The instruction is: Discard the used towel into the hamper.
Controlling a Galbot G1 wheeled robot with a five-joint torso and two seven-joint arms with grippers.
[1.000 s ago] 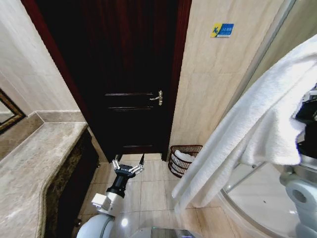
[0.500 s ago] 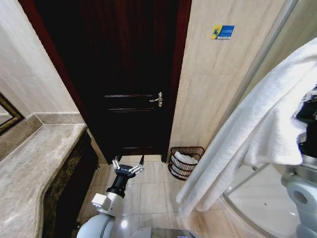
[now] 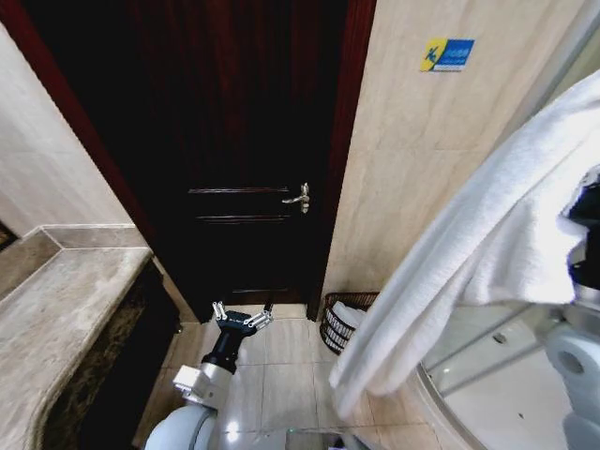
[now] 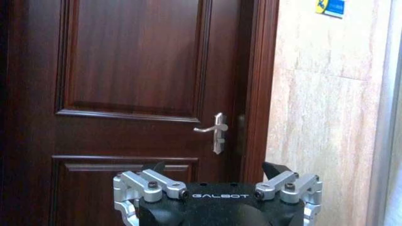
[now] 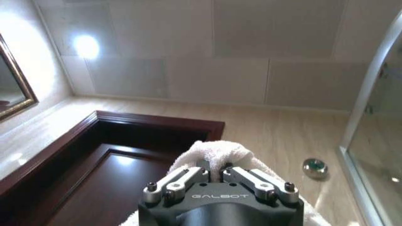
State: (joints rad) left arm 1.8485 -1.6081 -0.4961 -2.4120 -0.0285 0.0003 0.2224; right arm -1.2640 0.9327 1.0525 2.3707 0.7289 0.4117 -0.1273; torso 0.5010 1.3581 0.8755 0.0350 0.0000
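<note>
A large white towel (image 3: 469,262) hangs down the right side of the head view, draped from my raised right arm. In the right wrist view my right gripper (image 5: 215,173) is shut on a bunch of the towel (image 5: 213,151). The hamper (image 3: 339,323), a dark wire basket with white cloth inside, stands on the floor by the wall right of the door; the towel's lower end hides part of it. My left gripper (image 3: 242,315) hangs low in front of the door, open and holding nothing, also seen as my left gripper (image 4: 215,168) in its wrist view.
A dark wooden door (image 3: 234,169) with a metal handle (image 3: 298,197) fills the middle. A marble counter (image 3: 66,319) runs along the left. A curved glass shower enclosure (image 3: 497,384) stands at the right. Tiled floor (image 3: 281,375) lies between the counter and the hamper.
The whole head picture has shifted, so the camera moved: door, counter and hamper sit lower in view. The towel stays held in my right gripper. The left arm keeps its pose.
</note>
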